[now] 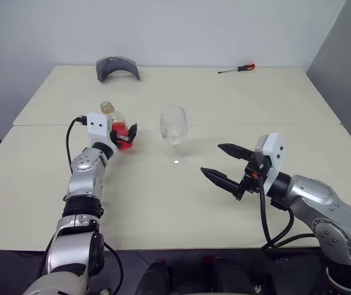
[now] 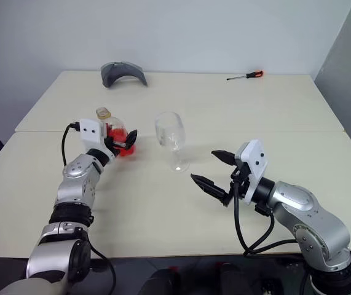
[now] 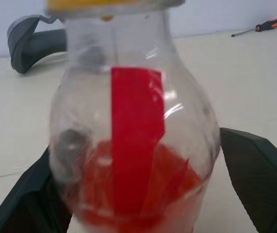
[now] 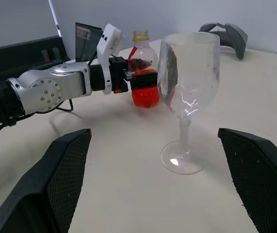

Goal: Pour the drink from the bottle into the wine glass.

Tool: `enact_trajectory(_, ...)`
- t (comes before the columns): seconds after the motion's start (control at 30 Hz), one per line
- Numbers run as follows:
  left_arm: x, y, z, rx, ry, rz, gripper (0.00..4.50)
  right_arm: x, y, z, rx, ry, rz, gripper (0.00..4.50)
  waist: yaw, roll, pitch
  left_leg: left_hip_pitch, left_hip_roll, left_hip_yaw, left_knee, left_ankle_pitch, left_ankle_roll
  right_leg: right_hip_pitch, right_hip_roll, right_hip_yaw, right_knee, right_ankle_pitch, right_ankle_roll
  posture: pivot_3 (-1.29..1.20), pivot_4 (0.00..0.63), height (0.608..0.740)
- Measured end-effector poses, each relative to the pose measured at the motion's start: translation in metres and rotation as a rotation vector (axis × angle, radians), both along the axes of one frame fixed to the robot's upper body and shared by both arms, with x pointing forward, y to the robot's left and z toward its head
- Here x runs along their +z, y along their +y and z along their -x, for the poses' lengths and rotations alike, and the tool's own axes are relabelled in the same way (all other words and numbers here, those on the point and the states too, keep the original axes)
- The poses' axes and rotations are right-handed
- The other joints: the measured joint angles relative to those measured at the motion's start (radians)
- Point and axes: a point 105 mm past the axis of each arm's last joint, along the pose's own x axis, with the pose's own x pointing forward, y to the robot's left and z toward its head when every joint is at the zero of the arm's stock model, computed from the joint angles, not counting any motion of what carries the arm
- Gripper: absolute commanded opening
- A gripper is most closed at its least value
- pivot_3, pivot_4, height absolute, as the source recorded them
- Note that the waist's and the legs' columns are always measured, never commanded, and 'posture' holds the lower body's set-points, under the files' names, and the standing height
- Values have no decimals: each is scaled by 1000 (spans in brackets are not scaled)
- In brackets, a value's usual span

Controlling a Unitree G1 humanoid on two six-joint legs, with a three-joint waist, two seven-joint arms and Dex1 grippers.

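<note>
From the head, the bottle (image 1: 115, 123) stands on the worktop (image 1: 236, 104) just left of the wine glass (image 1: 174, 134), the left hand (image 1: 123, 136) spread around its body, not yet pinching; the right hand (image 1: 223, 162) hangs spread, near the glass. In the left wrist view, the drink (image 3: 138, 194) sits low between wide fingers (image 3: 254, 170); closing off-centre could tip it; the right wrist view shows the glass (image 4: 189, 82) unheld, so I judge a careless swing could topple it.

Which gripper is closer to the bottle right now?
Left. The left gripper has its open fingers either side of the bottle; the right gripper, also open, hangs to the right of the wine glass.
</note>
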Motion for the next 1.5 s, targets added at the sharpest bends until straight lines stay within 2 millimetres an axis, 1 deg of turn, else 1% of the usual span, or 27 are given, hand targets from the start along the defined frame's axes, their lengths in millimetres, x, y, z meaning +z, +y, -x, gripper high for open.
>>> enact_trajectory(0.1, -1, 0, -1, 1, -7, 0, 4500, 0, 0, 0, -5, 0, 0, 4457, -1, 0, 0, 0, 0, 0, 0, 0, 0, 0, 0, 0, 0, 0, 0, 0, 150, 740)
enact_trajectory(0.13, -3, 1, -1, 2, -3, 1, 4115, 0, 0, -1, -7, 0, 0, 4500, -1, 0, 0, 0, 0, 0, 0, 0, 0, 0, 0, 0, 0, 0, 0, 0, 150, 740)
enact_trajectory(0.17, -4, 1, -1, 4, -1, 3, 3953, 0, -1, -1, -11, 0, 0, 4500, -1, 0, 0, 0, 0, 0, 0, 0, 0, 0, 0, 0, 0, 0, 0, 0, 150, 740)
enact_trajectory(0.33, -4, 1, -1, 0, -11, 2, 2520, 0, -1, -2, -19, 0, -1, 4500, -1, 0, 0, 0, 0, 0, 0, 0, 0, 0, 0, 0, 0, 0, 0, 0, 150, 740)
enact_trajectory(0.43, -4, 1, -1, -3, -14, 1, 1859, 0, -1, -2, -21, -1, -1, 4500, -1, 0, 0, 0, 0, 0, 0, 0, 0, 0, 0, 0, 1, 0, 0, 0, 150, 740)
enact_trajectory(0.53, -5, 1, -2, -7, -10, 3, 1473, 1, -1, -2, -21, -2, -1, 4500, -1, 0, 0, 0, 0, 0, 1, 0, 0, 0, 0, 0, 1, 0, 0, 0, 150, 740)
enact_trajectory(0.7, -5, 1, -2, -12, -9, 2, 1285, 1, -1, -2, -23, -4, -1, 4500, -1, 0, 0, 0, 0, 0, 1, 0, 0, 0, 0, 0, 1, 0, 0, 0, 150, 740)
enact_trajectory(0.8, -4, -1, -2, -23, -3, -3, 1273, 1, -1, -3, -26, -7, -2, 4500, -1, 0, 0, 0, 0, 0, 1, 0, 0, 0, 0, 0, 1, 0, 0, 0, 150, 740)
enact_trajectory(0.87, -3, -4, -2, -52, 12, -21, 1264, 3, -1, -4, -31, -13, -1, 4500, -2, 0, 0, 0, 0, 0, 1, 0, 0, 0, 0, 0, 1, 0, 0, 0, 150, 740)
enact_trajectory(0.97, 2, -15, -4, -130, 42, -72, 1259, 7, -1, -7, -40, -27, -3, 4500, -2, -1, 0, -1, 0, -1, 1, 0, 0, 0, 0, -1, 1, 0, 0, 0, 150, 740)
enact_trajectory(1.03, 9, -23, -6, -182, 44, -109, 1258, 8, -1, -9, -43, -32, -3, 4500, -3, -1, 0, -1, 0, -1, 1, 0, -1, 0, 0, -1, 1, 0, 0, 0, 150, 740)
enact_trajectory(1.1, 21, -31, -8, -235, 30, -159, 1258, 11, -1, -11, -47, -39, -1, 4500, -3, -1, 1, -2, 0, -1, 1, 0, -1, -1, 0, -1, 1, 0, 0, 0, 150, 740)
enact_trajectory(1.17, 38, -40, -11, -290, 4, -214, 1258, 14, -1, -14, -60, -46, 2, 4500, -3, -2, 1, -2, 0, -1, 1, 0, -1, -1, 0, -1, 1, 0, 0, 0, 150, 740)
enact_trajectory(1.27, 71, -57, -14, -364, -83, -289, 1258, 22, 0, -20, -75, -66, 3, 4500, -3, -2, 1, -2, 0, -1, 1, 0, -1, -1, 0, -1, 0, 0, 0, 0, 150, 740)
enact_trajectory(1.33, 85, -64, -14, -398, -126, -333, 1258, 28, 2, -22, -78, -79, 1, 4500, -3, -2, 1, -2, -1, 0, 1, 1, -1, -1, 0, 0, 0, 0, 0, 0, 150, 740)
enact_trajectory(1.4, 88, -68, -15, -421, -133, -359, 1254, 33, 4, -24, -79, -88, -12, 4500, -7, -2, 1, -2, -1, 0, 0, 1, -1, -2, 0, 0, 0, 0, 0, 0, 150, 740)
enact_trajectory(1.5, 80, -70, -16, -447, -113, -393, 1239, 36, 5, -28, -77, -84, -30, 4500, -9, -2, 1, -2, 0, 1, 0, 0, 0, -3, 0, 1, 1, 0, 0, 0, 150, 740)
